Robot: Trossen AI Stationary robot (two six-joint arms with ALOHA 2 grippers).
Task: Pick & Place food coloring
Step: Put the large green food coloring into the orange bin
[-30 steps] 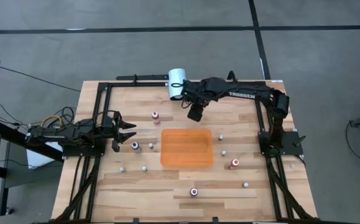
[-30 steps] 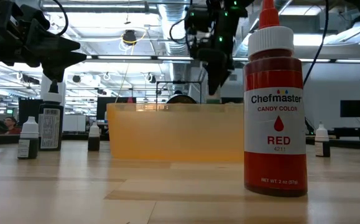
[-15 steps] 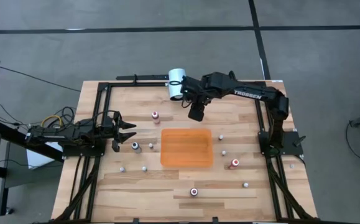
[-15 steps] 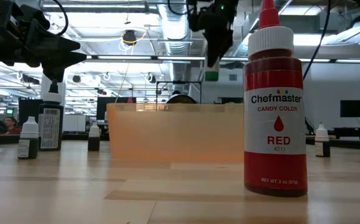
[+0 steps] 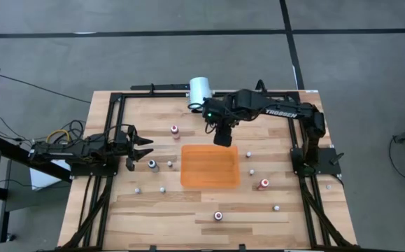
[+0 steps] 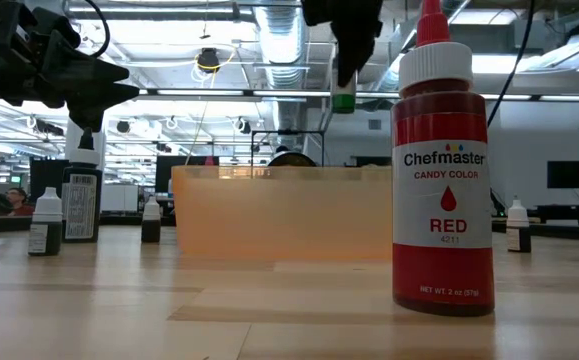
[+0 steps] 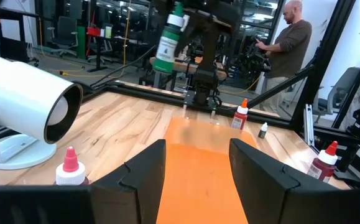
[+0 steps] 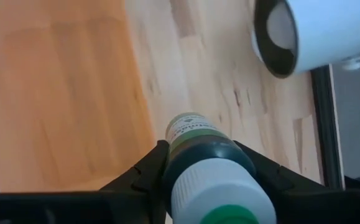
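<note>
Right gripper [image 8: 198, 165] – clamps green bottle [image 8: 199, 146].

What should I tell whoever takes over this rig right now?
Right gripper: shut on the green bottle, held in the air above the far edge of the orange bin.
Left gripper: open, empty, waiting at the table's left side near a dark-capped bottle.
Done: nothing lies in the bin yet.
Left: set the green bottle down, then the others still scattered on the table, including the red bottle.
</note>
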